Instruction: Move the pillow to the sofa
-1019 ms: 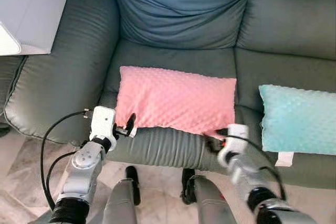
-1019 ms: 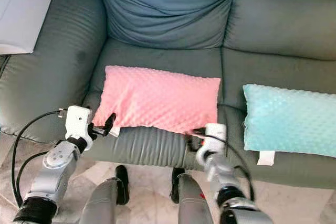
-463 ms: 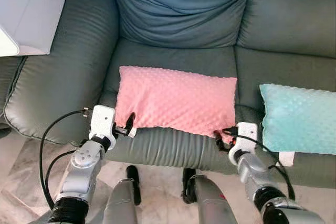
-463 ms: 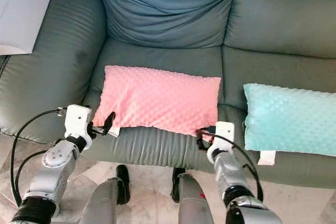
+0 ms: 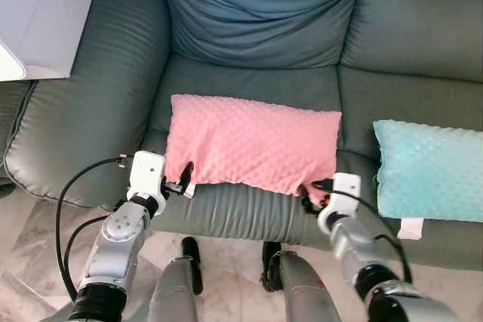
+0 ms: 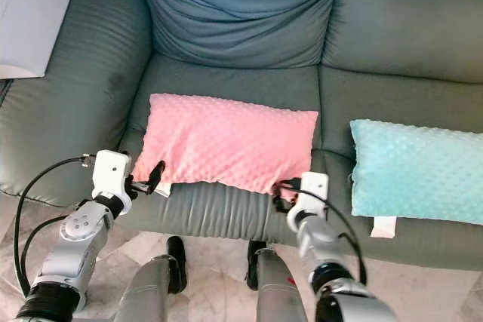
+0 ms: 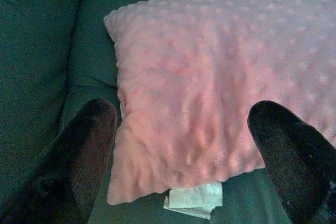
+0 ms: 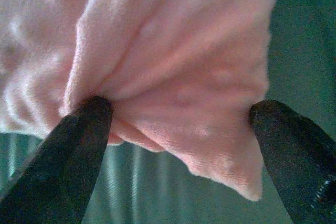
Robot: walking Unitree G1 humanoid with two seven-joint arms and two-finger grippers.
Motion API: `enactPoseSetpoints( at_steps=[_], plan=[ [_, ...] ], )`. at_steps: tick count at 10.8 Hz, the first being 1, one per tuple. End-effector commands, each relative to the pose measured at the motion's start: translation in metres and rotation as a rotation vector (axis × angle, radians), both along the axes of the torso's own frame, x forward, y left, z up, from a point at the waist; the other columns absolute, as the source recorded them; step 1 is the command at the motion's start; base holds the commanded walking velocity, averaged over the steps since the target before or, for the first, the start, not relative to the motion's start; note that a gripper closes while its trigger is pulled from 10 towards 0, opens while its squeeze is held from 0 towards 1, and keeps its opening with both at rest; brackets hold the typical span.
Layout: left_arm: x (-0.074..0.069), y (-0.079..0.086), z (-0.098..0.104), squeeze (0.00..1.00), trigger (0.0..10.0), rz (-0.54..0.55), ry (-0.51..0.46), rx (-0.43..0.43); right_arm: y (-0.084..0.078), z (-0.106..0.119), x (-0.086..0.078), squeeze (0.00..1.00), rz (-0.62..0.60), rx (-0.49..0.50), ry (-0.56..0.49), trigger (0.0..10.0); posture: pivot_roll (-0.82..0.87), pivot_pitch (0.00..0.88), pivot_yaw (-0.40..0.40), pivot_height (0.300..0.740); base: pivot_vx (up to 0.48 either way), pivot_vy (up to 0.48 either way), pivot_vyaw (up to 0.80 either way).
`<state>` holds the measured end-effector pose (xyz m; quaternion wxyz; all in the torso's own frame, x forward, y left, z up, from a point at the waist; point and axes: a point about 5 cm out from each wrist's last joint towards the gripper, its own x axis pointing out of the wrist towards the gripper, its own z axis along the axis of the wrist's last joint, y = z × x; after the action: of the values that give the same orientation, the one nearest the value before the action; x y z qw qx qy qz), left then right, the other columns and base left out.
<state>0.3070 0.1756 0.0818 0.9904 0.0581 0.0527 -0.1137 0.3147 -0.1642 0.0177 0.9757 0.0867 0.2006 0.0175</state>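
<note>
A pink dotted pillow lies flat on the grey-green sofa, on the left seat near its front edge. My left gripper is at the pillow's near left corner, by the white tag. In the left wrist view its fingers stand wide apart, open, with the pillow just ahead of them. My right gripper is at the near right corner. It is open too, and its fingers flank the bunched pink corner.
A teal dotted pillow lies on the neighbouring seat to the right. A blue back cushion leans behind the pink pillow. A white object sits beyond the left armrest. My legs stand on tiled floor.
The right arm, at the pillow's near right corner, swung right, then edged back left. The left arm and the pillow have stayed put.
</note>
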Motion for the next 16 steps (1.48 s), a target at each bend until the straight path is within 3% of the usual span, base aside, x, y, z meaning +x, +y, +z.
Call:
enactPoseSetpoints(
  at_steps=[1,3,6,12,16],
  plan=[
    [-0.007,0.003,-0.01,0.0,10.0,0.014,0.044,0.008,0.001,-0.02,-0.017,0.0,-0.006,-0.015,0.088,10.0,-0.01,0.448,0.033,0.74,0.0,0.0,0.0],
    [-0.006,0.002,-0.01,0.0,10.0,0.012,0.042,0.006,-0.014,-0.029,-0.027,0.0,-0.053,-0.106,0.154,10.0,-0.01,0.445,0.033,0.74,0.0,0.0,0.0],
    [-0.006,0.004,-0.01,0.0,10.0,0.021,0.041,0.01,-0.04,-0.017,-0.019,0.0,-0.148,-0.285,0.125,10.0,-0.01,0.447,0.03,0.74,0.0,0.0,0.0],
    [-0.006,0.005,-0.009,0.0,10.0,0.026,0.039,0.017,-0.067,-0.009,-0.018,0.0,-0.244,-0.366,0.117,10.0,0.0,0.451,0.034,0.74,0.0,0.0,0.0],
    [-0.004,0.007,-0.008,0.0,10.0,0.035,0.037,0.023,-0.074,-0.002,-0.015,0.0,-0.262,-0.394,0.092,10.0,-0.01,0.443,0.028,0.74,0.0,0.0,0.0]
  ],
)
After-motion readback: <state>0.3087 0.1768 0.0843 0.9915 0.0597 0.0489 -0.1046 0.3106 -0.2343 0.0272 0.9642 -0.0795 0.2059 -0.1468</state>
